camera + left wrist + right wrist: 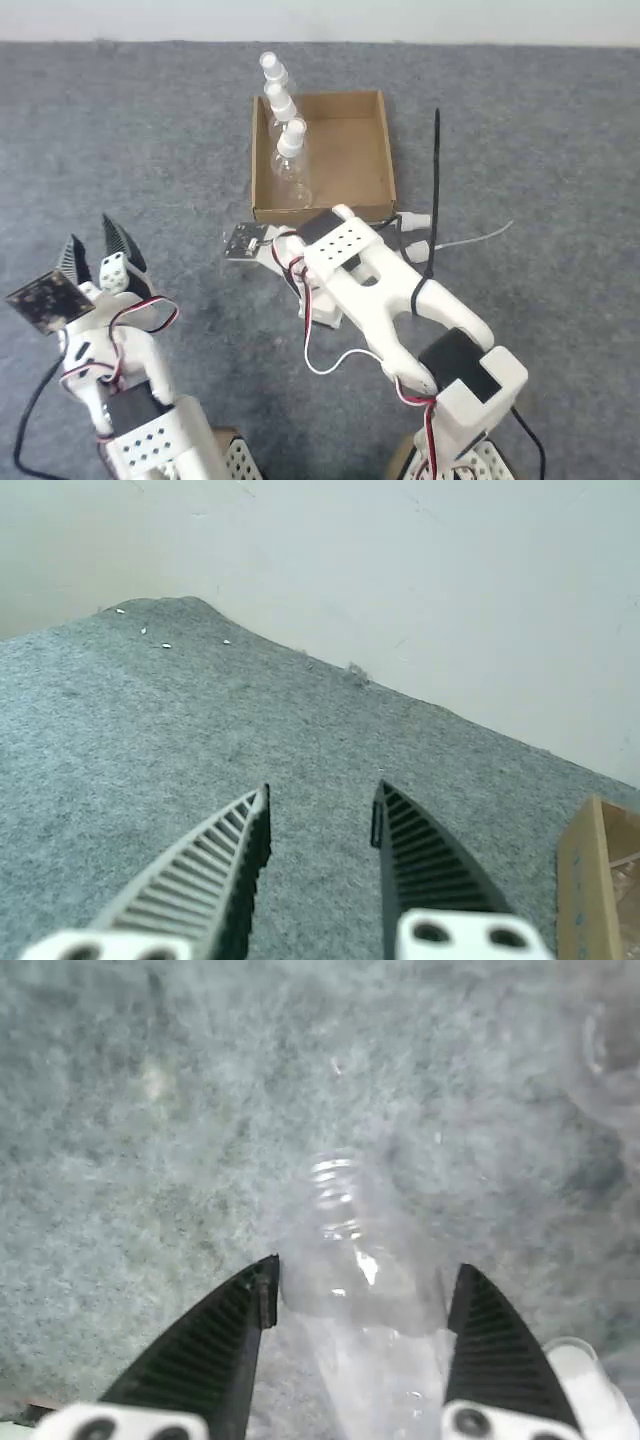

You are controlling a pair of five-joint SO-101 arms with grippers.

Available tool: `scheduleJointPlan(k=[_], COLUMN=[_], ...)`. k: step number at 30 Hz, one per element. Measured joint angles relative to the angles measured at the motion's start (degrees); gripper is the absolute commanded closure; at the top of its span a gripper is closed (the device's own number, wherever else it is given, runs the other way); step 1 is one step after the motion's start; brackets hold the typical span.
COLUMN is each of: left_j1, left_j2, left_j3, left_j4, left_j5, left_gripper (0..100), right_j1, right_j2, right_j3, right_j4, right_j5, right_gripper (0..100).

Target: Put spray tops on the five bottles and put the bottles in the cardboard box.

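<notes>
From where I stand the left arm (110, 340) sits at about 8 o'clock on the grey carpeted bench (520, 120). The left jaws are spread apart, and their ribbed black fingers (215, 870) hang above bare carpet. They are well apart from the task's things, with a pale wall (450, 600) beyond them and the cardboard box (345, 150) off toward 2 o'clock. The right arm (380, 290) stretches from 5 o'clock toward the middle of the bench, its wrist just short of the box's 6 o'clock wall. The right jaws are spread wide, one black finger (215, 1350) on each side of a clear bottle (360, 1270). That bottle lies on the carpet with its threaded neck (335, 1175) pointing away from the wrist. The fingers sit close against its sides, but I cannot tell whether they press it. The box itself stands at 12 o'clock on the bench, open side up. Three bottles (293, 178) stand in a row inside it along its 9 o'clock wall, each wearing a white spray top (280, 98). A loose spray top (416, 220) lies on the bench just beside the box's 5 o'clock corner, and its thin white tube (480, 237) trails off toward 3 o'clock.
</notes>
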Motion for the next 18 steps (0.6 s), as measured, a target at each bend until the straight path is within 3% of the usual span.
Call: scheduleJointPlan(k=[4, 18], left_j1=[0.0, 0.0], left_j2=[0.0, 0.0], left_j3=[0.0, 0.0], left_j4=[0.0, 0.0], left_j5=[0.0, 0.0], left_gripper=[84, 84], right_j1=[0.62, 0.79], right_j2=[0.0, 0.0], right_j3=[-0.18, -0.26], right_j4=[0.7, 4.13], right_j5=[-0.09, 0.18], right_gripper=[73.1, 74.5])
